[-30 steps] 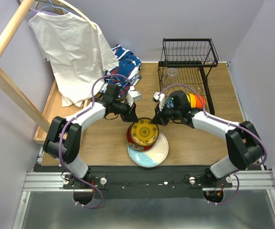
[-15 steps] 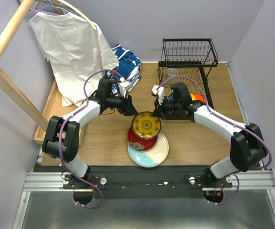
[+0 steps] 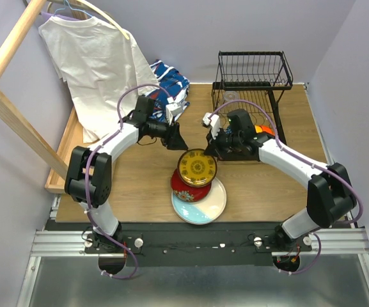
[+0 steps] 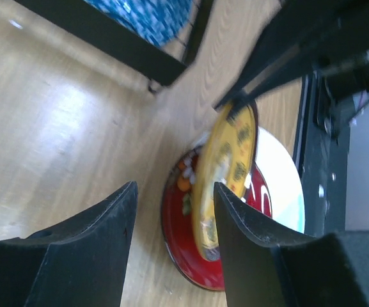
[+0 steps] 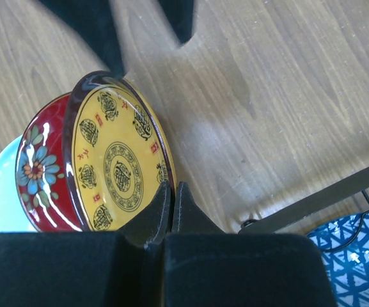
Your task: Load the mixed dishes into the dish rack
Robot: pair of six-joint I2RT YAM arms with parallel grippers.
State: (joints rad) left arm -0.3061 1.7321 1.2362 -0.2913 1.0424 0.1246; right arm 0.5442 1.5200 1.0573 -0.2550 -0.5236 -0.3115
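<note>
My right gripper (image 5: 172, 189) is shut on the rim of the yellow-brown plate (image 5: 117, 160) and holds it tilted above the red floral plate (image 5: 38, 171). The red plate lies on the pale blue/cream plate (image 3: 206, 206). In the top view the yellow-brown plate (image 3: 197, 167) hangs over the stack, with the right gripper (image 3: 211, 152) at its far right edge. My left gripper (image 3: 176, 142) is open and empty, just beyond the plate's far left. In its own view the gripper (image 4: 174, 187) frames the plate (image 4: 229, 166) edge-on. The dish rack (image 3: 251, 89) stands at the back right with coloured bowls (image 3: 264, 133) and a glass cup (image 3: 231, 98).
A blue patterned bowl (image 5: 357, 256) sits in the rack's base behind a black bar (image 5: 318, 199). A white shirt (image 3: 98, 61) hangs from a wooden frame (image 3: 8, 77) at the back left. Blue patterned cloth (image 3: 170, 86) lies behind the left arm. A shallow wooden tray (image 3: 69, 147) lies left.
The right gripper has lifted the yellow-brown plate off the red plate and tilted it up. The left gripper has drawn back from the stack, away toward the far side.
</note>
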